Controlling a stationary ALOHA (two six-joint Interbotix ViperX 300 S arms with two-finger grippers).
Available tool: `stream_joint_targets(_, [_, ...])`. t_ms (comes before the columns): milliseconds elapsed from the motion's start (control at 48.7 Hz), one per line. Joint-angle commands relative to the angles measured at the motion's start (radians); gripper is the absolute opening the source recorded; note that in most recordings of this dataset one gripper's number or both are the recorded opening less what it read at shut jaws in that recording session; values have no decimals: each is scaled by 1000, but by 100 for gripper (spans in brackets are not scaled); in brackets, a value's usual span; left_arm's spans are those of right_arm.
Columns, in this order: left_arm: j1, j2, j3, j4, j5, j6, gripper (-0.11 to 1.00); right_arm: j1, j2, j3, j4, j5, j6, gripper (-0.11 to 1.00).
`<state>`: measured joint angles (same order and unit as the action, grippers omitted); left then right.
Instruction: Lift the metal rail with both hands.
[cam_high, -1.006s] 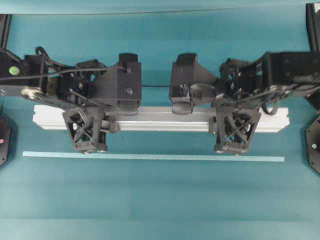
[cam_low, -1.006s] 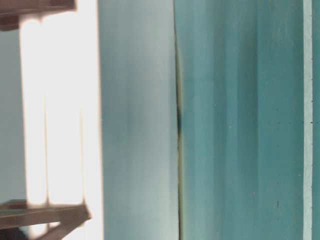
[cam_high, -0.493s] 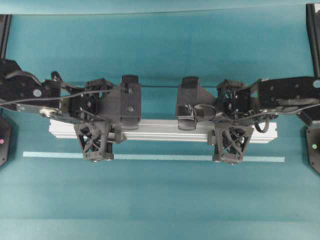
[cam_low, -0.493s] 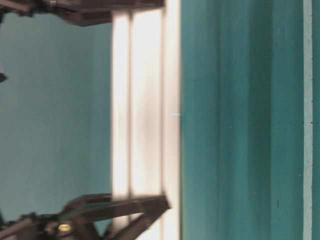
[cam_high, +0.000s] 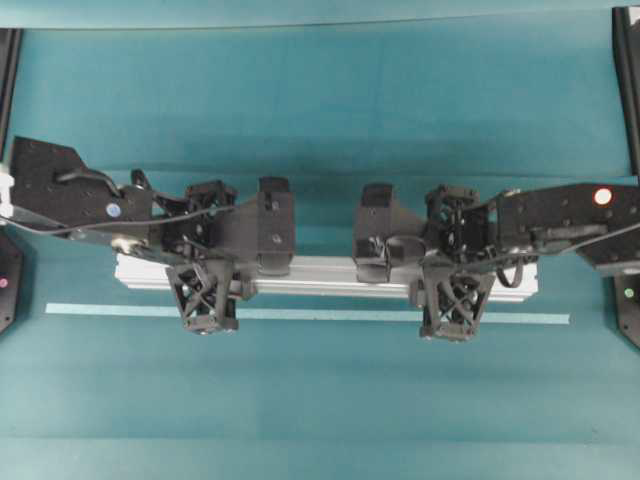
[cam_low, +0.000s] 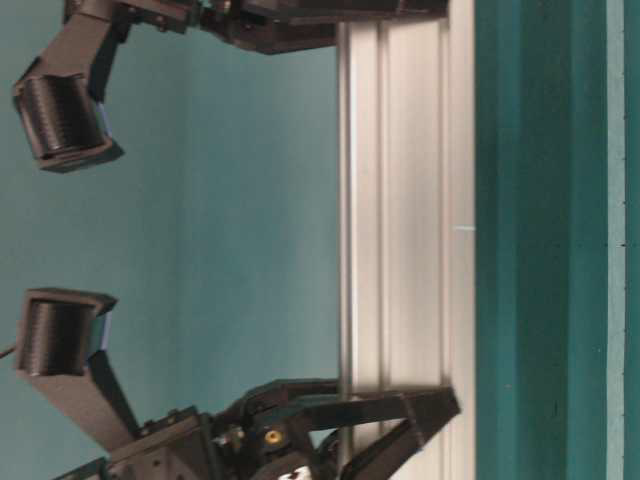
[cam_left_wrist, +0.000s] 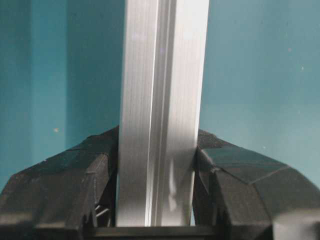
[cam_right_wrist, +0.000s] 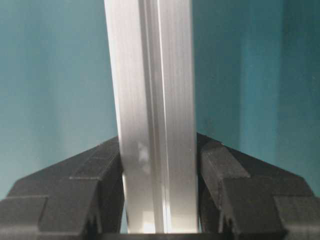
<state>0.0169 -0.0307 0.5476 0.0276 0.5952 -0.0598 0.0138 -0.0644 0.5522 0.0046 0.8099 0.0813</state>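
rail (cam_high: 320, 275) | long axis left-right | left pincer (cam_high: 207, 290), right pincer (cam_high: 452, 295) each clamped near an end | level

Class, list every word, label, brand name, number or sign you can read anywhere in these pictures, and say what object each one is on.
None: no readable text shows in any view.
The metal rail is bare, grooved aluminium.
The left gripper and right gripper are plain black, without visible markings.
The thin pale strip carries only tiny dark ticks, too small to read.
The coloured dots on the arms are lights or stickers, not writing.
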Motion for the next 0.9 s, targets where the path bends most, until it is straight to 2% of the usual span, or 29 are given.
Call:
stream_joint_targets(0, [6,-2,-2,2,-15,-8,36,14,12,3,2,-23,6,39])
stream_joint_targets(308, [2,0,51,2,-80,-11,36,20,57,8,2,-66,6,39])
stream_joint_targets(637, [-3,28,100,2,-160,-67,36,25,83,46,2,-127,5,39])
stream_joint_targets(883, [-3,41,112,2,-198,-78,36,20,103,64,2,-167,3,39])
